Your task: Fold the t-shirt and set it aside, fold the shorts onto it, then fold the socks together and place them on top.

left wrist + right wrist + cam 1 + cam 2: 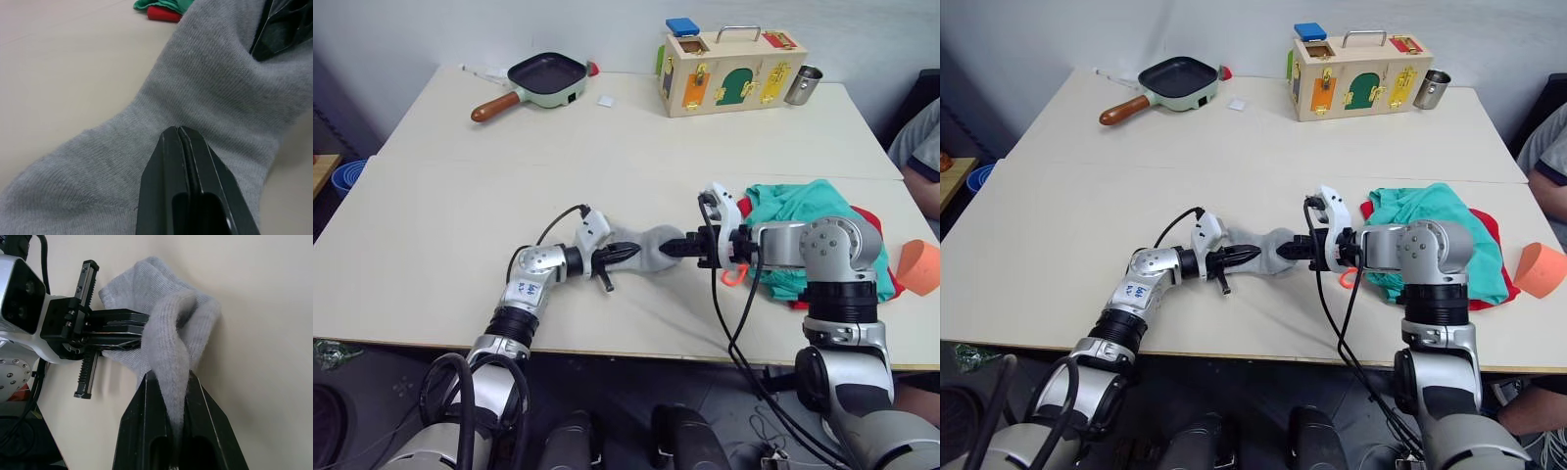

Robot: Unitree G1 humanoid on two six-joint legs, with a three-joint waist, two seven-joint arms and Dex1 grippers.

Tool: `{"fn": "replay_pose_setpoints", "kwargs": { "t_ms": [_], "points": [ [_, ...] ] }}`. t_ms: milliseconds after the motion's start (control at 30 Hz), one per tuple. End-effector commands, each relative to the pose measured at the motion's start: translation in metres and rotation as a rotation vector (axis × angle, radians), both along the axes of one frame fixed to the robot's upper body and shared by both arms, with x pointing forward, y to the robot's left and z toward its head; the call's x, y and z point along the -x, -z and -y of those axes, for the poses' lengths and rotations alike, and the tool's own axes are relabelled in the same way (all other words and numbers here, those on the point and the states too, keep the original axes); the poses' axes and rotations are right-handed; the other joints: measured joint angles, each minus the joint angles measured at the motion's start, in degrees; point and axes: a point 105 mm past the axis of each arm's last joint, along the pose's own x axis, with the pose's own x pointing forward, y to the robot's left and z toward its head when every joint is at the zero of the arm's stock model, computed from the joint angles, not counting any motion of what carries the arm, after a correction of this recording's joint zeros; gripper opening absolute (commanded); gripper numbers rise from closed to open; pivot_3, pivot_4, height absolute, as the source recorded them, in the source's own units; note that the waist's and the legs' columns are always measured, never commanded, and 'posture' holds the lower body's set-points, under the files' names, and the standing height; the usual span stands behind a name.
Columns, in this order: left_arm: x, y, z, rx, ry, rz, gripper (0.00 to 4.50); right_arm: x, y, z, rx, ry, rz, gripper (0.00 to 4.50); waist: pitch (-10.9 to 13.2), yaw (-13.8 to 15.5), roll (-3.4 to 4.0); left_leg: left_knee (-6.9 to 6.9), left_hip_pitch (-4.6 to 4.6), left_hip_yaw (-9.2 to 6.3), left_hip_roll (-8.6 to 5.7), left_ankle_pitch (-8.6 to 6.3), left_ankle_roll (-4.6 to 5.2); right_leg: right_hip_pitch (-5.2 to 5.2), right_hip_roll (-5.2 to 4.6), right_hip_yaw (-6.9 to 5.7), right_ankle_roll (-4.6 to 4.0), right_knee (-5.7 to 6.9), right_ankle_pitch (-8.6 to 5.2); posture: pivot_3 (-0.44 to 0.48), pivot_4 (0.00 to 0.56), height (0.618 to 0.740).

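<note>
Stretching between the two arms right now are the socks (pixel 651 245), lying on the desk (pixel 460 215) near its front edge with their long axis running straight left-to-right, so each end points into one set of jaws. The left gripper (pixel 625 254) is shut on top of the left end, with no cloth between its fingers; in its wrist view the fingers (pixel 188 186) are pressed together right on the grey knit. The right gripper (pixel 677 247) is clamped on the other end, and its wrist view shows a fold of sock bunched up between its two fingers (pixel 146 431). So both arms are equally close, but only the right one is holding an end, jaws facing each other along the sock line. My guess is this is the fold-the-socks-together step, and whichever end gets carried over has to travel along that same left-right axis toward the other gripper. The rest looks done to me: the shorts (pixel 803 211) sit bunched on the t-shirt (pixel 871 217), off to the robot's right, just behind the right forearm, so that pile is much nearer the right arm for the final drop. The orange drawstring (pixel 734 276) hangs out by the right wrist and could snag. The frying pan (pixel 543 78), wooden latch box (pixel 729 70) and metal cup (pixel 803 84) are way at the back.
</note>
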Motion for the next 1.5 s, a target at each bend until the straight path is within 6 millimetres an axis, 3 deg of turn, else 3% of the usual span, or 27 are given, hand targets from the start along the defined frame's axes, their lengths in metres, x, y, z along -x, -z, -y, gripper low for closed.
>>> {"fn": "replay_pose_setpoints", "kwargs": {
  "t_ms": [33,400,600,833,1033,1300,1500],
  "points": [
    [0.004,0.020,-0.008,-0.020,-0.047,-0.065,0.00,-0.007,-0.019,-0.011,-0.046,0.022,0.048,0.02,-0.02,-0.09,0.03,0.00,0.01,0.00,0.02,0.00,-0.01,0.00,0.00,0.00,0.00,0.02,0.00,0.000,0.150,0.740],
    [0.007,0.013,-0.034,0.024,-0.116,-0.076,0.00,-0.019,-0.003,-0.055,-0.151,0.088,0.002,0.02,-0.05,-1.08,0.08,-0.09,0.05,0.03,0.03,0.04,-0.09,-0.02,0.05,0.03,0.00,0.06,0.00,0.000,0.150,0.740],
    [0.013,-0.011,-0.055,0.091,-0.115,-0.031,0.00,-0.019,0.012,-0.054,-0.131,0.098,-0.002,0.02,-0.05,-1.74,0.08,-0.14,0.05,0.03,0.04,0.05,-0.11,-0.03,0.06,0.05,0.00,0.06,0.00,0.000,0.150,0.740],
    [0.017,-0.013,-0.072,0.105,-0.164,-0.035,0.00,-0.016,0.011,-0.058,-0.141,0.083,0.015,0.02,-0.04,-1.52,0.10,-0.16,0.03,0.02,0.02,0.07,-0.14,-0.06,0.05,0.07,0.00,0.05,0.00,0.000,0.150,0.740],
    [0.020,-0.002,-0.068,0.098,-0.181,-0.054,0.00,-0.011,0.002,-0.073,-0.160,0.020,0.047,0.02,-0.04,-1.49,0.10,-0.16,0.03,0.02,0.02,0.07,-0.14,-0.06,0.04,0.07,0.00,0.05,0.00,0.000,0.150,0.740],
    [0.019,0.002,-0.069,0.094,-0.200,-0.065,0.00,-0.021,0.018,-0.084,-0.110,0.030,0.120,0.02,-0.04,-1.45,0.10,-0.16,0.03,0.02,0.00,0.07,-0.14,-0.06,0.03,0.06,0.00,0.05,0.00,0.000,0.150,0.740],
    [0.030,-0.010,-0.092,0.080,-0.207,-0.054,0.00,-0.007,0.000,-0.099,-0.143,-0.147,0.263,1.82,-0.03,-1.74,0.11,-0.18,0.03,0.02,0.03,0.06,-0.16,-0.09,0.04,0.08,0.00,0.04,0.00,0.000,0.150,0.740]
  ]
}}
